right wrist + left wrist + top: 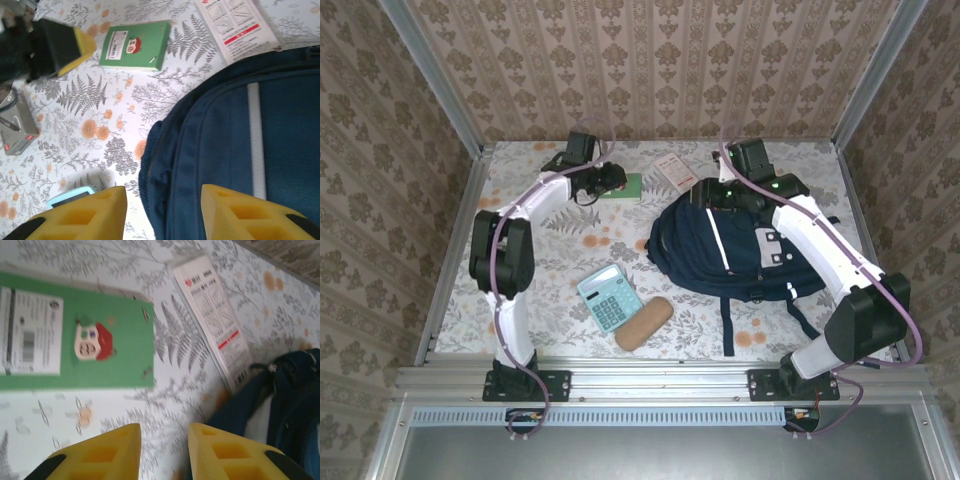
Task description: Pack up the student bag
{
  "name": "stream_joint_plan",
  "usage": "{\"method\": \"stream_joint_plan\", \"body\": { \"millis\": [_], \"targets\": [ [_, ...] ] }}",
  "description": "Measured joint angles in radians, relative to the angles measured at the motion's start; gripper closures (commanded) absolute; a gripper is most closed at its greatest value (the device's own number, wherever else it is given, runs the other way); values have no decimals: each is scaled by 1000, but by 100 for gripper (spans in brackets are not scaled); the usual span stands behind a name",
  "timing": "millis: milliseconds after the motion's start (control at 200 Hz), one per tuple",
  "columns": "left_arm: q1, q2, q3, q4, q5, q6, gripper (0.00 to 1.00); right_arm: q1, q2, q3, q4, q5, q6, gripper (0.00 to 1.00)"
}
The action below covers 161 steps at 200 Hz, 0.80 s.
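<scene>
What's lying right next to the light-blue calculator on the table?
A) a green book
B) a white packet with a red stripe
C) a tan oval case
C: seen from above, the tan oval case lies right beside the calculator, while the green book sits at the table's far side.

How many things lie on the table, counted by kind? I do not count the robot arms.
student bag: 1
green book: 1
white packet: 1
calculator: 1
tan case: 1
grey box: 1
Total: 6
</scene>
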Motion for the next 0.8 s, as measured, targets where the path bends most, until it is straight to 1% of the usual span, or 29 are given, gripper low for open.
{"method": "stream_joint_plan", "body": {
  "millis": [240,345,450,630,715,805],
  "targets": [
    [51,253,243,-33,33,5,72,105,0,-10,31,31,60,56],
    [58,344,342,-74,35,4,72,131,0,-15,34,36,78,56],
    [58,396,401,-107,34,3,73,141,3,-21,39,46,92,56],
    [59,401,384,-117,31,-1,75,143,18,-23,40,53,97,57],
    [62,359,294,-77,31,-8,76,143,31,-23,40,53,99,56],
    [68,275,152,-36,27,-19,77,143,52,-22,55,52,101,57]
  ]
}}
